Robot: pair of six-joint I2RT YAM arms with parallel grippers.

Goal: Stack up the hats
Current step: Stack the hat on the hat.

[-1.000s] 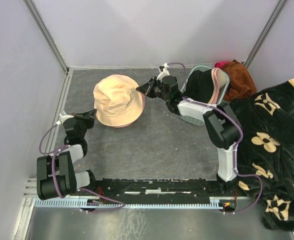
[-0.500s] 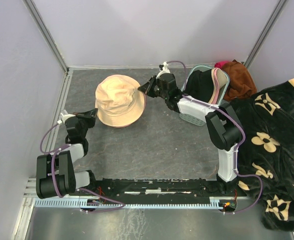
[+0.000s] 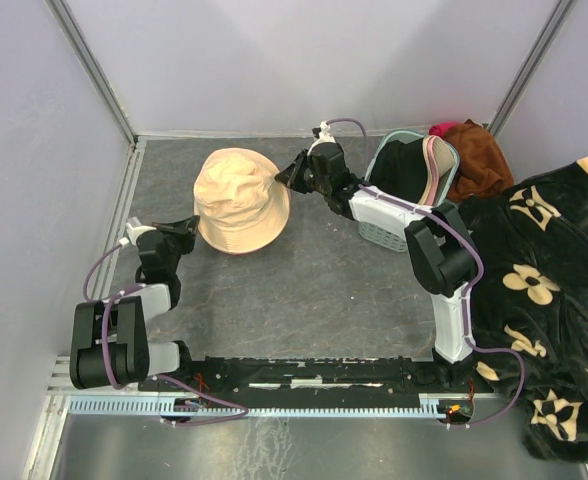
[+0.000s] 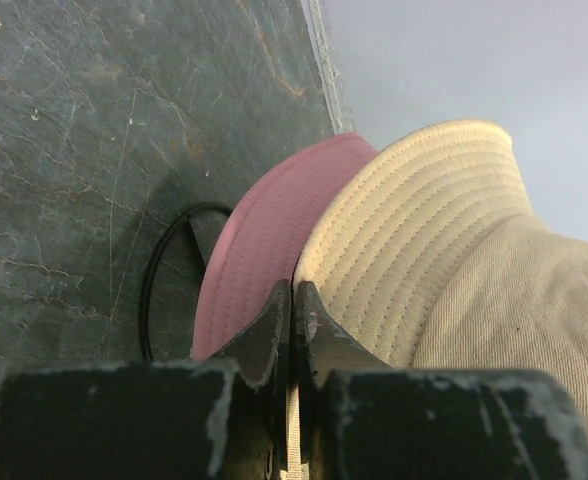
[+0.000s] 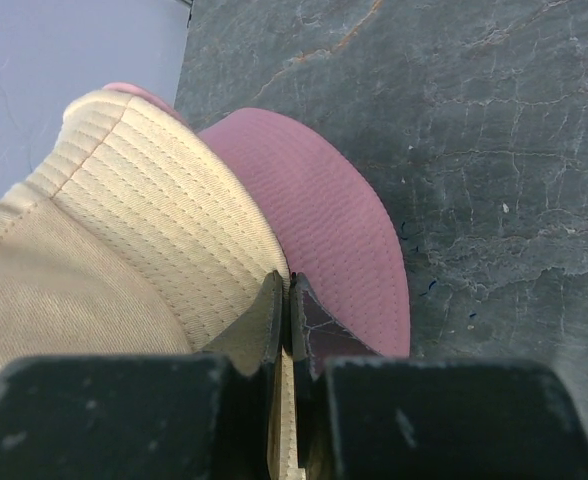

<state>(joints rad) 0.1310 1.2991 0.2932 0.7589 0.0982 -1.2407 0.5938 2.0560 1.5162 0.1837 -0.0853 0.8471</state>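
1. Covering the cell floor, the dark grey, veined worktop (image 3: pixel 314 290) is enclosed by plain pale lilac walls (image 3: pixel 304 60).
2. The beige hat (image 3: pixel 239 195) lies left of centre, crown up and brim down, directly on a pink hat (image 4: pixel 259 250) whose brim shows beneath it.
3. The beige hat's outline is near round; a long axis cannot be told.
4. The left tool (image 3: pixel 189 224) is clamped narrow on the beige brim's near-left edge.
5. The right tool (image 3: pixel 280 178) is clamped narrow on the far-right edge.
6. A teal basket (image 3: pixel 379 235) stands at the right.
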